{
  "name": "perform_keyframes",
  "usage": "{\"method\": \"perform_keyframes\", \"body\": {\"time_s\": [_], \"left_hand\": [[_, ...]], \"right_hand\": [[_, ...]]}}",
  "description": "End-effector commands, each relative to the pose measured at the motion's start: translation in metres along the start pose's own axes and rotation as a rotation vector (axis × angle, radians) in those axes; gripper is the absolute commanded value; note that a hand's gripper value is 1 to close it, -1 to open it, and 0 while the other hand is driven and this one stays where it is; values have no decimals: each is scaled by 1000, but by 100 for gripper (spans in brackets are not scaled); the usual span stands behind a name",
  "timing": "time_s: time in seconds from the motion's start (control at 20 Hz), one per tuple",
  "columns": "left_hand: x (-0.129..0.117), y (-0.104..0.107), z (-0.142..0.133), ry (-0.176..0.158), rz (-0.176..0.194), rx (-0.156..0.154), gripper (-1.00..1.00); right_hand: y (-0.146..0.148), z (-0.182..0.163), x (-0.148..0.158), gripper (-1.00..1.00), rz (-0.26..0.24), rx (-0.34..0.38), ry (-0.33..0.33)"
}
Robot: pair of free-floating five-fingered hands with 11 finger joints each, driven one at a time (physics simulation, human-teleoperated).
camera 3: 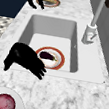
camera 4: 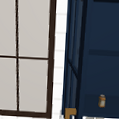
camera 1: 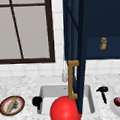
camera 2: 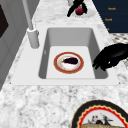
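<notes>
My left hand [camera 1: 37, 101] hovers open at the sink's front left corner; in the left side view the left hand [camera 2: 110, 57] hangs over the front rim with its fingers relaxed. My right hand [camera 1: 102, 90] is open over the counter right of the sink [camera 1: 45, 93], next to a red vegetable [camera 1: 118, 101] on a white plate [camera 1: 115, 109]. In the basin lies a red-rimmed plate [camera 2: 56, 62] with a dark eggplant [camera 2: 70, 60] on it. A red ball [camera 1: 65, 110] covers the sink's front in the front view.
A dark blue wall cabinet's door [camera 1: 79, 57] stands open above the sink, edge-on, with a brown handle [camera 1: 71, 79]. A small jar [camera 1: 103, 43] sits on its shelf. A patterned plate [camera 1: 3, 106] lies on the left counter. The faucet [camera 2: 31, 27] rises behind the basin.
</notes>
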Motion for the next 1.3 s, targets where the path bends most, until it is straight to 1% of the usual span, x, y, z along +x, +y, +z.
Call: {"method": "perform_keyframes", "body": {"time_s": [0.0, 0.05, 0.1, 0.15, 0.2, 0.25, 0.3, 0.4, 0.55, 0.6, 0.85, 1.0, 1.05, 1.15, 1.25], "left_hand": [[0, 0, 0, 0, 0, 0, 0], [0, 0, 0, 0, 0, 0, 0], [0, 0, 0, 0, 0, 0, 0], [0, 0, 0, 0, 0, 0, 0], [0, 0, 0, 0, 0, 0, 0], [0, 0, 0, 0, 0, 0, 0], [0, 0, 0, 0, 0, 0, 0], [0, 0, 0, 0, 0, 0, 0], [0, 0, 0, 0, 0, 0, 0], [0, 0, 0, 0, 0, 0, 0], [0, 0, 0, 0, 0, 0, 0], [0, 0, 0, 0, 0, 0, 0], [0, 0, 0, 0, 0, 0, 0], [0, 0, 0, 0, 0, 0, 0], [0, 0, 0, 0, 0, 0, 0]], "right_hand": [[0, -3, 20, -100, 52, 21, 9], [0, -2, 17, -100, 13, 2, -14], [2, -3, 18, -100, 6, 7, -25], [1, -2, 15, -100, -4, 3, -15], [2, -3, 19, -100, -8, 7, -26], [1, -3, 24, -100, -6, 3, -32], [-1, -5, 34, -100, 11, 5, -16], [-8, -13, 41, -100, 25, 10, -3], [-11, -26, 61, -100, 37, 19, 27], [-10, -28, 67, -100, 37, 20, 35], [-6, -47, 101, -100, 85, 29, 87], [-3, -50, 118, -100, 126, -8, 132], [-6, -47, 122, -100, 133, -45, 146], [-4, -44, 137, -100, 105, -63, 125], [-5, -42, 151, -100, 100, -80, 123]]}}
